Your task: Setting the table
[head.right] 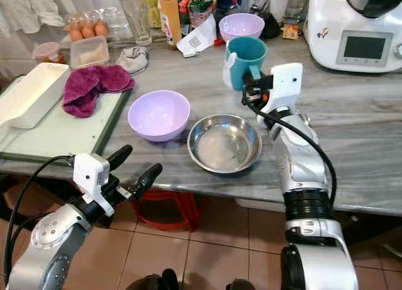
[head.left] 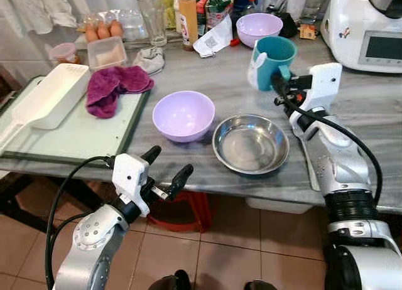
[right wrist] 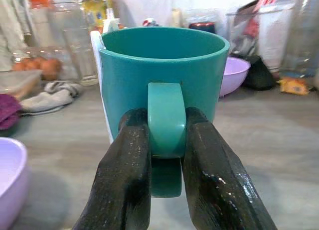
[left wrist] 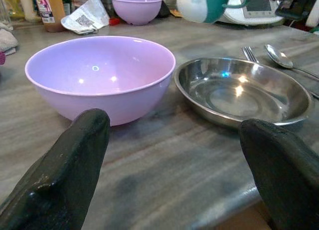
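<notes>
The right gripper (right wrist: 167, 155) has its two black fingers clamped on the handle of the teal mug (head.left: 274, 59), one finger each side of the handle loop. The mug is held upright toward the far side of the grey countertop (head.left: 370, 114); its base is lifted clear of the surface. Something white clings to the mug's left side. Near of it lie the steel dish (head.left: 250, 143) and, to the dish's left, a lavender bowl (head.left: 183, 115), the two almost touching. A fork and spoon (left wrist: 271, 53) lie just right of the dish.

The step in hand looks like placing the mug at the setting. A handle-only grip lets the mug swing, so it is best kept level and moved slowly. It should travel over the open counter to the right of the dish, above the cutlery rather than across it, and come down flat before the fingers part.

The left gripper (head.left: 166, 169) hovers at the near table edge, fingers wide apart and empty, aimed at the bowl and dish. It should stay low and clear of the mug's path.
</notes>
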Controlling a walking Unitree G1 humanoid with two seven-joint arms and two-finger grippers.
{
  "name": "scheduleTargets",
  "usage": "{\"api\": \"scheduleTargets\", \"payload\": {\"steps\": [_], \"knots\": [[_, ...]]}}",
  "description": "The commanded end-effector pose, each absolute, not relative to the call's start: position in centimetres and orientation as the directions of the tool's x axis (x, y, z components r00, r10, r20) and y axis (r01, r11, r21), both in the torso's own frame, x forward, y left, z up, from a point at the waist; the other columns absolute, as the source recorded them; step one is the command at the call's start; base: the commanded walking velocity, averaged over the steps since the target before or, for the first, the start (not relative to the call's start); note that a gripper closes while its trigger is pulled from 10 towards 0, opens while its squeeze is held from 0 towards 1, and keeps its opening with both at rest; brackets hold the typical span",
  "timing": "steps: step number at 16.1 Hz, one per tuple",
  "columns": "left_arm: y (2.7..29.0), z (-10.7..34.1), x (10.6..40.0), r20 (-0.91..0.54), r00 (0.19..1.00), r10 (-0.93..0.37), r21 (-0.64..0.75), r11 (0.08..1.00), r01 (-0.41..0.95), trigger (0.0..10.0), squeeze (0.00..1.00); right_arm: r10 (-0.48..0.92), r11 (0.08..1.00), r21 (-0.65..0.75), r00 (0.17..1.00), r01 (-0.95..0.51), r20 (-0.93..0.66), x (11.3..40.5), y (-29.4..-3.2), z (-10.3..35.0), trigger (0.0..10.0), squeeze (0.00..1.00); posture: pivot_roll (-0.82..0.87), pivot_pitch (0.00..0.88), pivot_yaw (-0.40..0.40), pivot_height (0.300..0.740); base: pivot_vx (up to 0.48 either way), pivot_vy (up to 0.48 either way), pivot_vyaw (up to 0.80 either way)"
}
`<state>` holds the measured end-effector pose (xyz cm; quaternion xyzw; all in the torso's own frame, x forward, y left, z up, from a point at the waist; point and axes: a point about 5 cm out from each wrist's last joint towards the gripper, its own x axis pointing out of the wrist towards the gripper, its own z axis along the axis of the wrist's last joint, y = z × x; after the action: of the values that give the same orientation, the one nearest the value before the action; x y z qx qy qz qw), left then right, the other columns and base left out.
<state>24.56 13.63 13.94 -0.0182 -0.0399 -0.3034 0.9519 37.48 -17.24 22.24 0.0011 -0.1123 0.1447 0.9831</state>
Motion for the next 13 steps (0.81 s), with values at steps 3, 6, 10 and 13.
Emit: {"api": "scheduleTargets", "payload": {"steps": [3,6,10,13], "knots": [[13.7,14.2,24.0,0.071,0.793,-0.606,-0.007,0.794,0.607,10.0,0.0,0.296,0.953,-0.002,0.927,-0.304,0.231,37.6,-16.7,22.1,10.0,0.0,-0.13,0.196,0.112,0.74,0.0,0.0,0.0],[13.6,14.3,23.8,0.068,0.787,-0.613,-0.014,0.788,0.616,10.0,0.0,0.282,0.957,0.024,0.943,-0.291,0.176,37.2,-17.2,19.9,10.0,0.0,-0.13,0.198,0.116,0.74,0.0,0.0,0.0],[13.3,14.5,23.7,0.065,0.766,-0.639,-0.022,0.767,0.641,10.0,0.0,0.27,0.961,0.021,0.952,-0.276,0.146,37.5,-18.0,19.3,10.0,0.0,-0.14,0.201,0.118,0.74,0.0,0.0,0.0],[13.2,14.5,23.7,0.064,0.761,-0.646,-0.025,0.761,0.648,10.0,0.0,0.275,0.96,0.023,0.953,-0.28,0.127,37.7,-18.0,18.5,10.0,0.0,-0.13,0.197,0.116,0.74,0.0,0.0,0.0]]}}
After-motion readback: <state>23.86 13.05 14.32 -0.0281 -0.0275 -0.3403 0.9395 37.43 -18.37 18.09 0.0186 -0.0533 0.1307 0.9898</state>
